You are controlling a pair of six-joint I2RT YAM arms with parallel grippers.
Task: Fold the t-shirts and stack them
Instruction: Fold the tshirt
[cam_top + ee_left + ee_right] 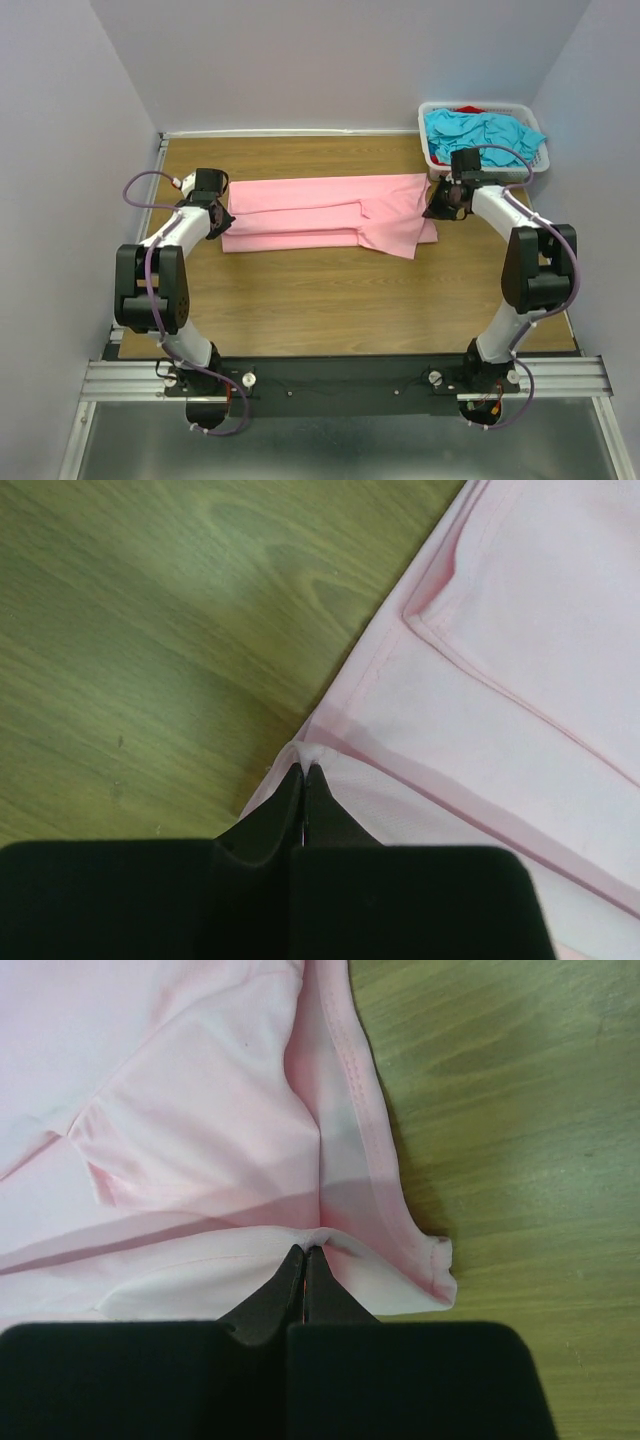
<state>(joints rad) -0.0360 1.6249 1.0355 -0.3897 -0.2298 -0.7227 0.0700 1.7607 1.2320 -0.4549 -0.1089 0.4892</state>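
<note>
Counter (330,300): brown wood-grain top, matte, evenly lit.
Back wall (330,60): plain pale lavender-grey, rising behind the counter's far edge.
Left wall (60,150), right wall (605,120): same colour, flanking the counter.
White strip (290,132): along the counter's far edge.
Aluminium rail (130,378): across the counter's near edge.
Grey metal sheet (350,450): nearer than the rail.

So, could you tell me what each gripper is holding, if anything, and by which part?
Both hold the pink t-shirt: the left gripper pinches the cloth edge at its left end, the right gripper the edge at its right end.
</note>
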